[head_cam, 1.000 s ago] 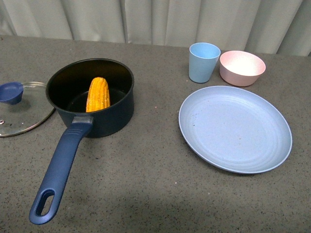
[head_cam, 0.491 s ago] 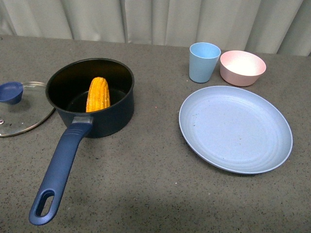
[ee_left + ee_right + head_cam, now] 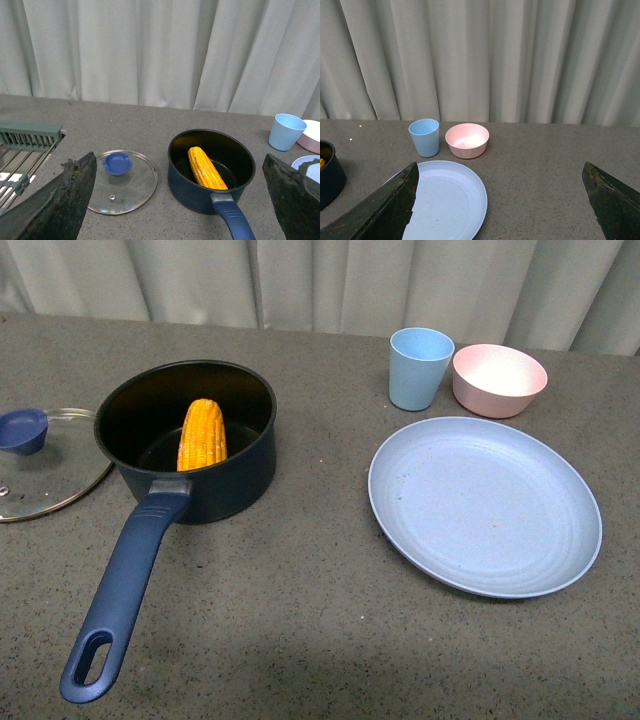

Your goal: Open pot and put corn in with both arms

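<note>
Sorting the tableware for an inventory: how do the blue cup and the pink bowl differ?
The blue cup is pale blue, while the pink bowl is pink. The cup is taller and narrower; the bowl is lower and wider across the rim. The cup's sides are steep, nearly straight; the bowl's curve in toward its base. Both stand upright, look empty, sit side by side behind the blue plate, and share a matte finish.

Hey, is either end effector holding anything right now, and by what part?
Nothing is held. Both end effectors are open and empty; the corn lies in the pot, lid on the table.
</note>
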### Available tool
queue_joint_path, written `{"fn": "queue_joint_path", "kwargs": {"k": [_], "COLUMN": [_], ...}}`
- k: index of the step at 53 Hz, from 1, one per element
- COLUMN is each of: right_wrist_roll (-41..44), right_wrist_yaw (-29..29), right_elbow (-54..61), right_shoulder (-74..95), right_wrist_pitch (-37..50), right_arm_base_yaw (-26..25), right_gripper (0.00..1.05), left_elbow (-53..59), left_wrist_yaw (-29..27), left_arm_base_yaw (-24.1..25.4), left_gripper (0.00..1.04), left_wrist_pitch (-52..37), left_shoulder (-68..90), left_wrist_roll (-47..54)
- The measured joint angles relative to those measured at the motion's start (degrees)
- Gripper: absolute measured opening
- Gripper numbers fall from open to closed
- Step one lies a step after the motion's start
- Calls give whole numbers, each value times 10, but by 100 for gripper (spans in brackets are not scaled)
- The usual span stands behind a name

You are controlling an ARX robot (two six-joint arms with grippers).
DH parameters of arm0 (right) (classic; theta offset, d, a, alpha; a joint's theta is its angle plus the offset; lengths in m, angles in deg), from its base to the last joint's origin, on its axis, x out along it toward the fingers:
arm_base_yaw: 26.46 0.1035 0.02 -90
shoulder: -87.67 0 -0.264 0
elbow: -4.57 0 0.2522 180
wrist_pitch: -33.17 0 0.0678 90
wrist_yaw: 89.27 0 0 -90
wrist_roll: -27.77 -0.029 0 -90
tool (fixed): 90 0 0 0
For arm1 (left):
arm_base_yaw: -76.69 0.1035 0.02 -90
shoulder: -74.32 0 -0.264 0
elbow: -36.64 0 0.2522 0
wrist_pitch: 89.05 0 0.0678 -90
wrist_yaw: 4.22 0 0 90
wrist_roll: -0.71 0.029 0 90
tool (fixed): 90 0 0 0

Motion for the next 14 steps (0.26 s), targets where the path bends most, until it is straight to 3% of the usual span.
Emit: {"fn": "queue_joint_path", "kwargs": {"k": [14], "right_wrist_roll": [0], "right_wrist_yaw": [0], "right_elbow": [0], "right_shoulder": [0], "right_wrist_pitch": [0], "right_arm_base_yaw": [0], "right_gripper": [96], "left_elbow": [0], "left_wrist_yaw": [0], "left_arm_base_yaw": [0], "left_gripper": [98], "left_wrist_pitch": [0], "left_shoulder": [0], "left_wrist_roll": [0]}}
